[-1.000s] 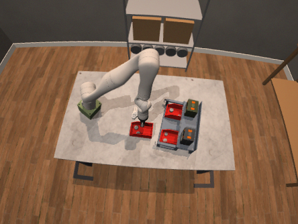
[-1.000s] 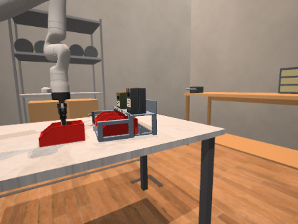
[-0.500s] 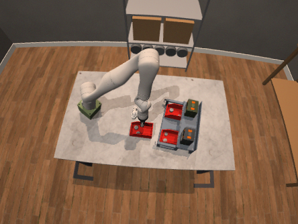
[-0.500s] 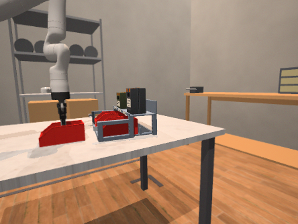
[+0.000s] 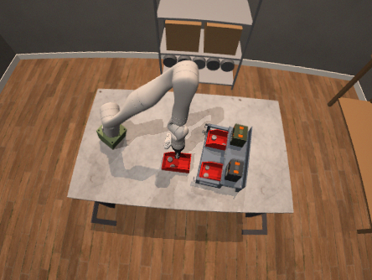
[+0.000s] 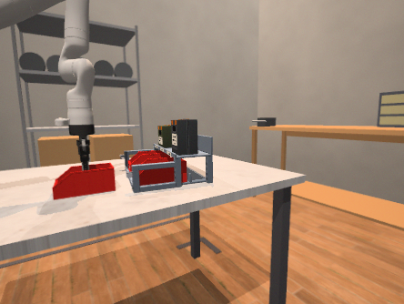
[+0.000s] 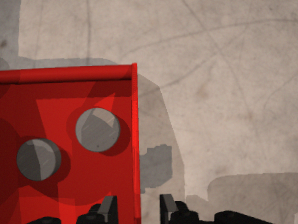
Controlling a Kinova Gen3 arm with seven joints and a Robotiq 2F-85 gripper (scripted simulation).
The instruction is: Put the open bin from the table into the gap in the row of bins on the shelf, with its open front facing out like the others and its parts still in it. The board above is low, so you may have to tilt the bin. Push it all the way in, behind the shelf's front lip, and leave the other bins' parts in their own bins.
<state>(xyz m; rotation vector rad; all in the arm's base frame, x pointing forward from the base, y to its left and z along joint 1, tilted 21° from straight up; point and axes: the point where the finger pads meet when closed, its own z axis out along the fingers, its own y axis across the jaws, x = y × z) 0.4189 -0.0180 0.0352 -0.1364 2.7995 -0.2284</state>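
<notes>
The red open-fronted bin (image 5: pixel 183 164) (image 6: pixel 86 183) (image 7: pixel 67 110) sits upright on the bench (image 5: pixel 138 190) (image 6: pixel 232 182) (image 7: pixel 240 75), near the shelf (image 5: pixel 231 153) (image 6: pixel 178 174) and outside it. Two round gray parts (image 7: pixel 98 130) lie inside. The end effector (image 5: pixel 178 156) (image 6: pixel 85 168) (image 7: pixel 138 208) points down at the bin's side wall, its fingers partly apart on either side, unclamped. The shelf's gap lies between the far bin (image 5: pixel 217 139) and near bin (image 5: pixel 210 171).

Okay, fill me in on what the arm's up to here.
The robot arm's gripper is at a side wall of the open red bin, one finger on each side of the wall, not visibly clamped on it. The bin sits on the table with two round grey parts inside. Beside it, the low shelf holds two red bins with a gap between them, still unfilled.
</notes>
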